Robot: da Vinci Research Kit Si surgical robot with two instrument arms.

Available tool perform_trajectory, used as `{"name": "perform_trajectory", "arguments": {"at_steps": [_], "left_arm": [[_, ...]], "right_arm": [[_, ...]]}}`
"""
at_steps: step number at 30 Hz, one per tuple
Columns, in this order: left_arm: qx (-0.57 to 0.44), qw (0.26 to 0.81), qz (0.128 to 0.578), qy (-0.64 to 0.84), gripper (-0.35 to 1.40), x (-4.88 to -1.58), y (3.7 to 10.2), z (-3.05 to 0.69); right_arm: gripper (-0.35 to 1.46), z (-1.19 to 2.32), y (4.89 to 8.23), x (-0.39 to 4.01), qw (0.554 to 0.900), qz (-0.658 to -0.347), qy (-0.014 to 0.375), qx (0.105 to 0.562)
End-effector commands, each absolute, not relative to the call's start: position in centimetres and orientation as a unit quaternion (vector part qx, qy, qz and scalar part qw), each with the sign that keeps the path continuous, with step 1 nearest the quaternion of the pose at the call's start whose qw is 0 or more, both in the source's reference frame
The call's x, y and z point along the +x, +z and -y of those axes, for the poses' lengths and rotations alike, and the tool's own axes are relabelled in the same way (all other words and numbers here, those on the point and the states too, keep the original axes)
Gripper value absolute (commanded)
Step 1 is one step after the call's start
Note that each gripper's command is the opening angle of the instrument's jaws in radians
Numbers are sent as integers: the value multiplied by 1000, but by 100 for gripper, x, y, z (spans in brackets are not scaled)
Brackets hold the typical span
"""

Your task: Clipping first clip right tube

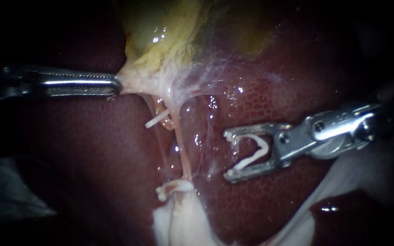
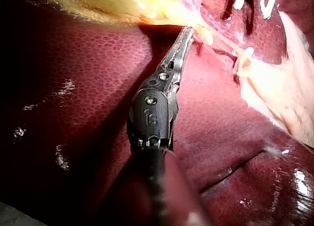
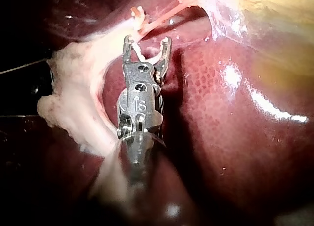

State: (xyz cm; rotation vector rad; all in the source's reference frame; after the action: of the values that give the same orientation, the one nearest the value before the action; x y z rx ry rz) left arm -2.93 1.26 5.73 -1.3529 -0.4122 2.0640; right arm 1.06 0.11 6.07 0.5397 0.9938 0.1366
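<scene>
The yellow gallbladder (image 1: 169,36) lies at the top, and my left instrument (image 1: 115,85) is shut on its lower edge and holds it stretched; the left wrist view shows the same grip (image 2: 188,32). Two thin tubes run down from there over the liver (image 1: 288,86). The right tube (image 1: 184,155) is pale and taut. My right instrument (image 1: 229,155) holds a white V-shaped clip (image 1: 261,145) between wide-apart jaws, to the right of that tube and not touching it. In the right wrist view those jaws (image 3: 147,42) point at the tube (image 3: 164,16).
A white clip (image 1: 153,122) sits on the left tube. Another white clip (image 1: 172,187) lies where the tubes meet pale fatty tissue (image 1: 178,223). A thin film of tissue spans between gallbladder and liver near the tubes.
</scene>
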Motion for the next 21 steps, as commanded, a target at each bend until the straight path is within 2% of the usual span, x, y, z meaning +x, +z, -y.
{"name": "perform_trajectory", "arguments": {"at_steps": [1,8,14,21], "left_arm": [[-513,314,156,783,-35,-293,574,-126],[-513,314,156,783,-35,-294,574,-126],[-513,315,156,783,-35,-294,574,-126],[-513,315,156,783,-35,-294,573,-126]], "right_arm": [[49,-9,610,109,840,-471,71,260],[49,-1,639,136,825,-475,111,284],[49,9,671,159,816,-475,128,303],[50,16,695,183,783,-498,158,337]]}}
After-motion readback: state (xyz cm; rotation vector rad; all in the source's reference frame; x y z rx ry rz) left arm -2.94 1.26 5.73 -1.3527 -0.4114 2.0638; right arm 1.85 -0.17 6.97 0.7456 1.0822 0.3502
